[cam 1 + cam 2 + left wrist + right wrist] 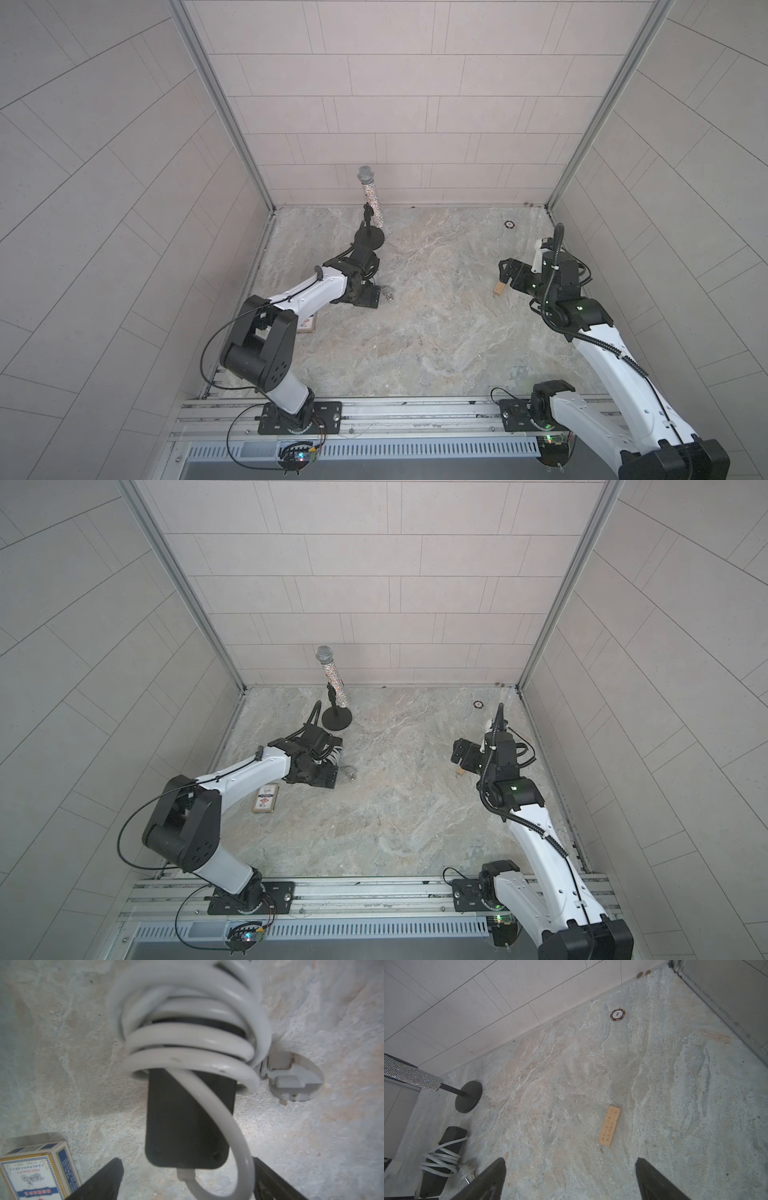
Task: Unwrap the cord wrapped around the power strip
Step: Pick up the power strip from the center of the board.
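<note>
Approaching step: left gripper (187,1164) spread, power strip (187,1122) end at its tips, cord (187,1036) wound beyond. Next likely: pinch loose loop. Right gripper (570,1162) spread, empty.

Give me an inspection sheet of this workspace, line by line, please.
Surface: marbled tabletop, flat, no spills seen.
Job's things: cord coiled around power strip; plug lying beside it.
Clutter: printed box, wooden block, poker chip, microphone on stand.
End effectors: left end effector open over the strip's end; right end effector open, empty, over bare surface.
Cables: black arm cables along both arms.
Surroundings: tiled walls, metal rail in front.
</note>
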Robot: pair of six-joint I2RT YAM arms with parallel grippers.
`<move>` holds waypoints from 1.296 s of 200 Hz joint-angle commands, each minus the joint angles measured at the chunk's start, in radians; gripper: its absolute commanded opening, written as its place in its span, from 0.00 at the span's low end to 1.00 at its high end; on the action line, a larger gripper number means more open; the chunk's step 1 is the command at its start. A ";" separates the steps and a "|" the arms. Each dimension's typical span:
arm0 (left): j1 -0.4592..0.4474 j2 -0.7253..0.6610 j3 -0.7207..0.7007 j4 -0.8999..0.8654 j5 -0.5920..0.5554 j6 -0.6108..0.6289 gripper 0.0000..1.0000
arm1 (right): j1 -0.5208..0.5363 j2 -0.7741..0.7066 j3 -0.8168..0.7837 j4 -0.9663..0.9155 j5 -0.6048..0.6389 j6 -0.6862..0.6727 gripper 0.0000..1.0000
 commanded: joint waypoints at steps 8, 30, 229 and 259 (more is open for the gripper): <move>-0.007 0.088 0.079 -0.043 -0.015 0.077 1.00 | 0.007 -0.015 -0.003 -0.019 -0.006 -0.010 0.97; -0.006 0.149 0.126 -0.055 -0.002 0.091 0.91 | 0.007 -0.024 -0.008 -0.022 -0.003 -0.019 0.97; 0.017 0.158 0.139 0.029 -0.028 0.089 0.31 | 0.011 -0.138 -0.080 -0.025 0.049 -0.011 0.96; 0.016 0.081 0.134 0.026 0.007 0.152 0.02 | 0.027 -0.153 -0.068 -0.038 0.002 -0.051 0.93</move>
